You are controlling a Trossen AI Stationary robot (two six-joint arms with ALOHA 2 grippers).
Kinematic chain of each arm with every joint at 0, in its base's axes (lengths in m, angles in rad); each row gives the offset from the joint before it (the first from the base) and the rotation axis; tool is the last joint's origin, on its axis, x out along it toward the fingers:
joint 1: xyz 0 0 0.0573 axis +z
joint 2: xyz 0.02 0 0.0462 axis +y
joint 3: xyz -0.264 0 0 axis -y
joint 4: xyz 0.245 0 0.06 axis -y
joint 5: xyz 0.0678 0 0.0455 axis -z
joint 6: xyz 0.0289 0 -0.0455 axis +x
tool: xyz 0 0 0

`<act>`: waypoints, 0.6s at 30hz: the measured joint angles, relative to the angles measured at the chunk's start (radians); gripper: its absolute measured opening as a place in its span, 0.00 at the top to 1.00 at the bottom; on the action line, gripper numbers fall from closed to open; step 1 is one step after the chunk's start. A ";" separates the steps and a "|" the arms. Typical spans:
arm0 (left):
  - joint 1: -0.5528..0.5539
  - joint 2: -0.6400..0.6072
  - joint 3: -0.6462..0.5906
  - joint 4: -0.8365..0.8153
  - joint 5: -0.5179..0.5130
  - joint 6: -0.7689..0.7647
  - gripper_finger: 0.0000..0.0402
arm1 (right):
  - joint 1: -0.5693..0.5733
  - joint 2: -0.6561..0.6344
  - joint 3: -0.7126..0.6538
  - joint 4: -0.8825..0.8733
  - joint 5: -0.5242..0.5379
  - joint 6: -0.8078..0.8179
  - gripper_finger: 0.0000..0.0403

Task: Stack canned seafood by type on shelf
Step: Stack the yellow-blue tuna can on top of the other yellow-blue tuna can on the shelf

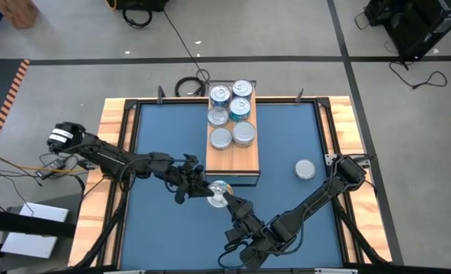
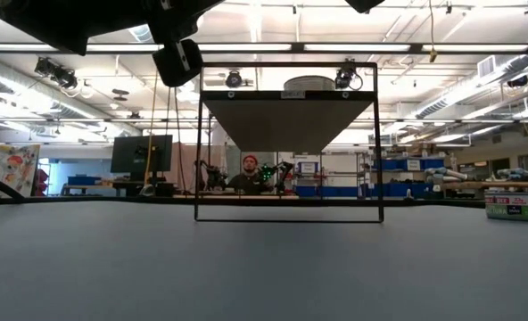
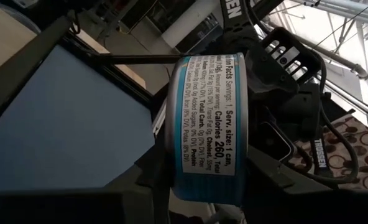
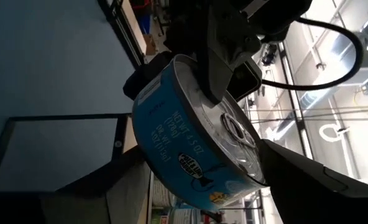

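A flat tin with teal-blue sides and a silver lid [image 1: 219, 192] is up off the blue mat, just in front of the shelf's near end. My left gripper [image 1: 209, 189] reaches in from the table's left and is shut on this tin [image 3: 209, 124]. My right gripper [image 1: 231, 202] comes from the near right. It is open, with a finger on either side of the tin [image 4: 190, 143]; I cannot tell whether they touch it. The shelf [image 1: 235, 156] carries several tins [image 1: 231, 114] on its far half. My left gripper pinches the tin across its two flat faces; one finger [image 4: 212, 56] lies over the silver lid [image 4: 234, 124], and the other is hidden behind the tin. The fingers come about level from the table's left. The tin is lifted clear of the mat and tilted.
One more silver-lidded tin [image 1: 305, 169] lies on the mat [image 1: 157, 228] to the right of the shelf. Wooden rails [image 1: 115, 129] border the mat. In the low view the shelf [image 2: 289, 125] shows as a raised frame with a tin [image 2: 307, 85] on top.
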 joint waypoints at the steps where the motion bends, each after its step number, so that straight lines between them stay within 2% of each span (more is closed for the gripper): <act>1: 0.000 0.000 0.000 0.003 0.000 -0.001 0.64 | 0.000 0.000 0.000 -0.005 0.000 0.013 0.27; 11: 0.017 -0.020 -0.002 -0.003 0.033 0.007 0.64 | 0.005 0.000 0.003 -0.012 0.000 0.042 0.26; 18: 0.023 -0.044 -0.002 -0.026 0.035 0.047 0.64 | 0.010 0.000 0.006 -0.005 -0.010 -0.036 0.23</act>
